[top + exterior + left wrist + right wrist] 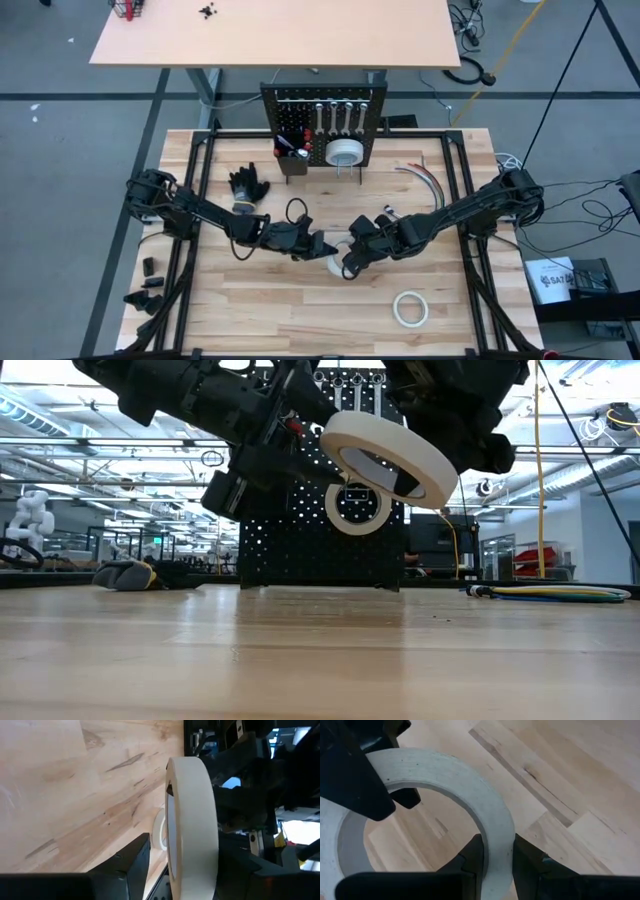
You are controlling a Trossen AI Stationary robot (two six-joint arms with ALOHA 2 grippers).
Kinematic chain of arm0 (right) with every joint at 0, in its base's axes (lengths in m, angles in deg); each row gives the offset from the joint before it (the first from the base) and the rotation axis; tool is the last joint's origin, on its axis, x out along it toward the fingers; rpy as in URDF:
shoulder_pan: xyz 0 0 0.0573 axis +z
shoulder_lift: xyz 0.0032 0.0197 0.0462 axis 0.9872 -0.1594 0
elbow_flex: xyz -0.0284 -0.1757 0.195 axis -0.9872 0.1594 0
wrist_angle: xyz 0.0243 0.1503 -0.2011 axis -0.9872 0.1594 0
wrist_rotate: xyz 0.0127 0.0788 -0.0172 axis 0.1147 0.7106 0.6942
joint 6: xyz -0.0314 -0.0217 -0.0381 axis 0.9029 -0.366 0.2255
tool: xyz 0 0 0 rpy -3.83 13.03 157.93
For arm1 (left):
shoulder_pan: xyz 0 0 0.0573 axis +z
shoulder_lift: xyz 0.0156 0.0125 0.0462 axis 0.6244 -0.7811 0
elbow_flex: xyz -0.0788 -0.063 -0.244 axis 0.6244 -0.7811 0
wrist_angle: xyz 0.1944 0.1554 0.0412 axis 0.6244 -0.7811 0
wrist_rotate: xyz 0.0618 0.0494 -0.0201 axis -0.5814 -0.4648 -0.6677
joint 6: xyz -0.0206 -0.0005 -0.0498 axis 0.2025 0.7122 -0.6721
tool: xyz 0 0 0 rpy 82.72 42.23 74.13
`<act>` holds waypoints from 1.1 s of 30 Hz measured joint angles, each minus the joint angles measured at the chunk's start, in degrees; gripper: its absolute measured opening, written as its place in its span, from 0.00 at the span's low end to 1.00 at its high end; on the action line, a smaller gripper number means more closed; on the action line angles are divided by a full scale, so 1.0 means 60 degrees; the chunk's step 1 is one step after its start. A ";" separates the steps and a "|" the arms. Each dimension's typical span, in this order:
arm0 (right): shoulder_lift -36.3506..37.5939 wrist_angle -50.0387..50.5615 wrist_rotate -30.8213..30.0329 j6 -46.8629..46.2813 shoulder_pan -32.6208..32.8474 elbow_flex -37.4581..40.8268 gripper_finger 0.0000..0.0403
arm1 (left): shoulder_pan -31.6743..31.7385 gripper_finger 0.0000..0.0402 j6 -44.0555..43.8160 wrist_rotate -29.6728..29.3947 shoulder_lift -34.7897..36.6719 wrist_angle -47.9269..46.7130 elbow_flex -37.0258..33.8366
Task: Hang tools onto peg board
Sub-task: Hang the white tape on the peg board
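right gripper (495,857): clamped on tape roll (385,455) wall, roll aloft | left gripper (322,247): fingers wide, straddling same roll | table (320,660) below

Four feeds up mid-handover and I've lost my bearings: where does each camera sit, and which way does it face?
High: overhead, straight down; both arms, left tool, right tool, peg board.
Low: table height, level toward the peg board; arms hold the tape roll aloft.
Left wrist: along the left arm; roll edge-on between its fingers.
Right wrist: along the right arm; its fingers pinch the roll's rim.
All four share this roll.
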 joint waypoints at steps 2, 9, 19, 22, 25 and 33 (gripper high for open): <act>0.0000 -0.0022 0.0191 0.0010 -0.0051 0.0000 0.16 | 0.0003 0.43 0.0052 0.0093 0.0000 -0.0001 0.0000; -0.0007 0.0009 0.0340 0.0032 -0.0201 0.0000 0.16 | 0.0082 0.17 0.0617 0.0324 0.0015 -0.0160 0.0007; 0.0092 -0.0034 0.0640 0.0354 -0.0438 -0.0007 0.39 | 0.0448 0.15 0.2132 0.0600 -0.0021 -0.0503 -0.0032; 0.0472 0.0047 0.1630 0.0868 -0.0553 -0.0004 0.54 | 0.0597 0.15 0.2619 0.0793 -0.0010 -0.0443 -0.0030; 0.1141 0.0067 0.2342 0.1236 -0.0595 -0.0004 0.65 | 0.0675 0.15 0.3061 0.0895 -0.0007 -0.0511 -0.0025; 0.3624 0.0885 0.1231 0.2076 0.0127 -0.0004 0.71 | 0.0556 0.15 0.4577 0.1256 0.0427 -0.0306 -0.0025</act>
